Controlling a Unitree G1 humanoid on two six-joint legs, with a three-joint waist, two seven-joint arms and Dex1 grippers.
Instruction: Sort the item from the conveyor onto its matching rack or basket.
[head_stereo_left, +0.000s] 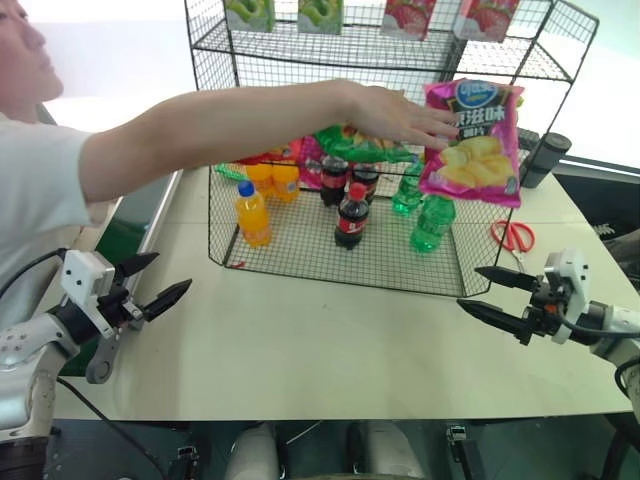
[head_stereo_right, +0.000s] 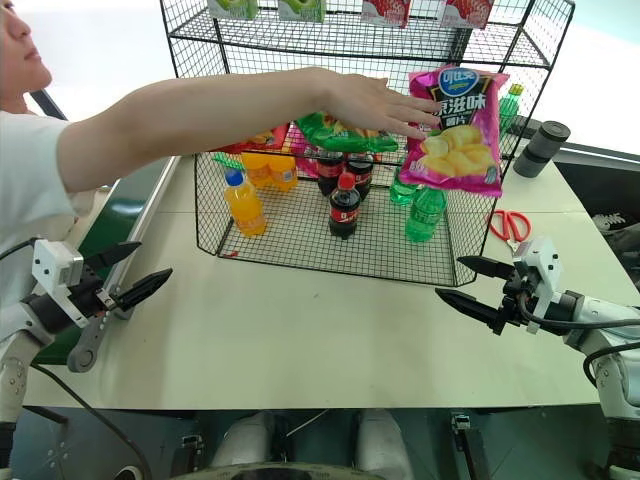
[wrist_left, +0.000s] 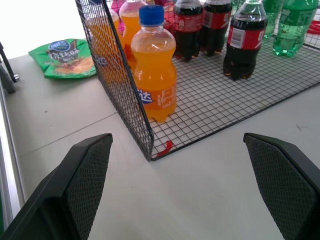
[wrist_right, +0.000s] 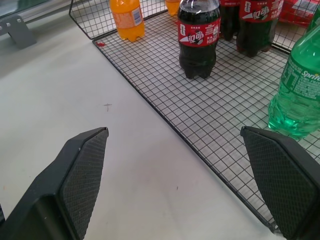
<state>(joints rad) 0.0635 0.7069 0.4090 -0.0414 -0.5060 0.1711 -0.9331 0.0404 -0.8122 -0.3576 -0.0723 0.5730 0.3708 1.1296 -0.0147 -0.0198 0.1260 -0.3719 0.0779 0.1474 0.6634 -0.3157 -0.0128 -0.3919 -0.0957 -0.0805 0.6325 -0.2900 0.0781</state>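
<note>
Head views. We see the left pincer low at the near left of the table, its two black fingers spread with nothing between them. The right pincer sits at the near right, likewise spread and empty, tips turned inward toward the left pincer. Beyond both pincers stands the black wire rack. A person's hand reaches across from the left pincer's side and touches the magenta crisp bag, which hangs upright in front of the rack's right side, above and beyond the right pincer and well apart from it. On the rack's bottom tier stand orange soda bottles, cola bottles and green soda bottles; a green crisp bag lies just under the person's hand. Red-handled scissors lie on the table just beyond the right pincer, and a dark cylinder stands farther off. The conveyor runs along the table edge outside the left pincer.

Left wrist view. We see the left pincer's fingers wide apart; ahead of them is the rack's near corner, with an orange soda bottle just inside the mesh. Another green crisp bag lies flat on the table outside the rack.

Right wrist view. We see the right pincer's fingers wide apart over bare table and the rack's front edge; a cola bottle stands ahead, and a green bottle is nearer the far finger.
</note>
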